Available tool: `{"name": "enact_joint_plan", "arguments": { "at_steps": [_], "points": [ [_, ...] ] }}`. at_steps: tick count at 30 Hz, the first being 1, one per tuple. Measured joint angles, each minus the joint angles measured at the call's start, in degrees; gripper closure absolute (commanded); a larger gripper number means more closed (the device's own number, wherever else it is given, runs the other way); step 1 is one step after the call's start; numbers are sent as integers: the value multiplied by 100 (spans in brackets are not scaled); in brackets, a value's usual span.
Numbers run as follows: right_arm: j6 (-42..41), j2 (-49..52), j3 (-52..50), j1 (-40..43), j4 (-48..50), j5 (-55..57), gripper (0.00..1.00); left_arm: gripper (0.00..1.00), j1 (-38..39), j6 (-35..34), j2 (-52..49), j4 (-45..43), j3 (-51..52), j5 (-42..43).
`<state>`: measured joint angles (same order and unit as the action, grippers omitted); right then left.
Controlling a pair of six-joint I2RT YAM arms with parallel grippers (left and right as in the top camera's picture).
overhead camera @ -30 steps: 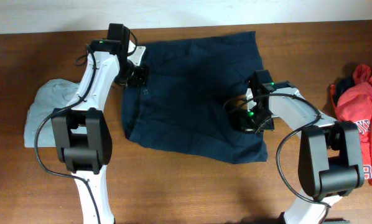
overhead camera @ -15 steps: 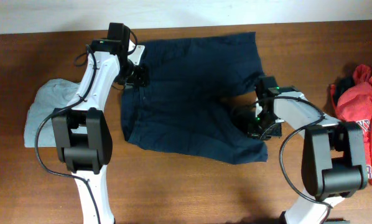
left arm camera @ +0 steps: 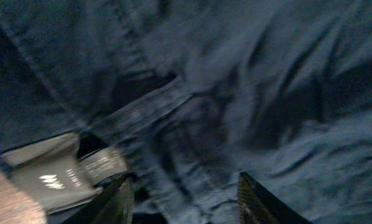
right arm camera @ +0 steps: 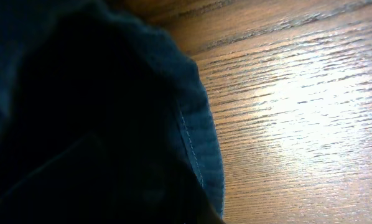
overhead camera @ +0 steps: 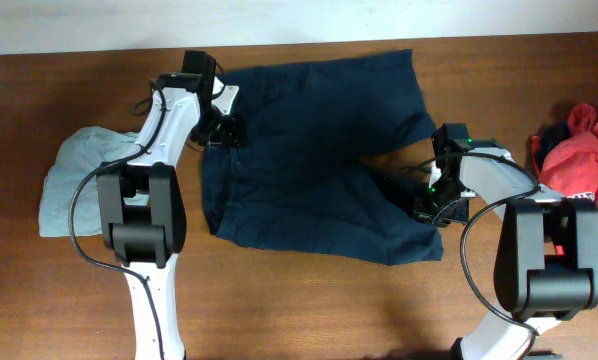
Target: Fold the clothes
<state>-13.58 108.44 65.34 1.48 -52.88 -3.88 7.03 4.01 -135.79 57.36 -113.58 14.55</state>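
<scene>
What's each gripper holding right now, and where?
Cannot confirm. Left gripper is at the waistband of the navy shorts, fingers apart; right gripper at a leg hem, fingers hidden by cloth.

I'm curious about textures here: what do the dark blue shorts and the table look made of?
Shorts: likely woven cotton, denim-like, matte; stitched seams and soft creases show. Table: wood or wood-look laminate, slightly glossy; grain lines and glare show.

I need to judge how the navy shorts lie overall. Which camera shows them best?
The overhead view: the navy shorts show whole, spread out on the table. The left wrist view gives only blurred fabric and a white label; the right wrist view shows only a dark hem against the wood.
</scene>
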Motion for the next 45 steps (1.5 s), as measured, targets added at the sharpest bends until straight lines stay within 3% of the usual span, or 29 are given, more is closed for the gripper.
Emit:
{"name": "enact_joint_plan", "arguments": {
  "at_steps": [3,4,19,31,32,33,34,35,38,41,45],
  "points": [
    [-11,0,0,0,0,0,96,96,48,-4,0,-44,0,155],
    [-15,-2,0,0,0,0,96,100,57,9,0,-50,0,175],
    [-72,-2,0,-2,-7,33,96,99,-179,2,321,411,-286,662],
    [-127,-2,0,-2,-46,92,96,99,-435,4,444,905,-361,-660],
    [-125,-2,0,-2,-46,92,96,98,-435,4,444,914,-361,-763],
    [-125,-2,0,-2,-44,92,96,89,-435,4,444,920,-361,-846],
    [-129,-2,0,-2,-44,92,96,58,-435,4,444,929,-361,-960],
    [-129,-2,0,-2,-46,92,96,48,-435,-17,444,929,-361,-1023],
    [-129,-2,0,-2,-52,131,89,34,-452,7,444,927,-361,-1207],
    [-151,-2,-2,-2,-94,177,84,34,-476,0,444,929,-361,-1327],
    [-251,0,-13,63,-236,243,86,44,-481,4,444,981,-363,-1353]
  ]
}}
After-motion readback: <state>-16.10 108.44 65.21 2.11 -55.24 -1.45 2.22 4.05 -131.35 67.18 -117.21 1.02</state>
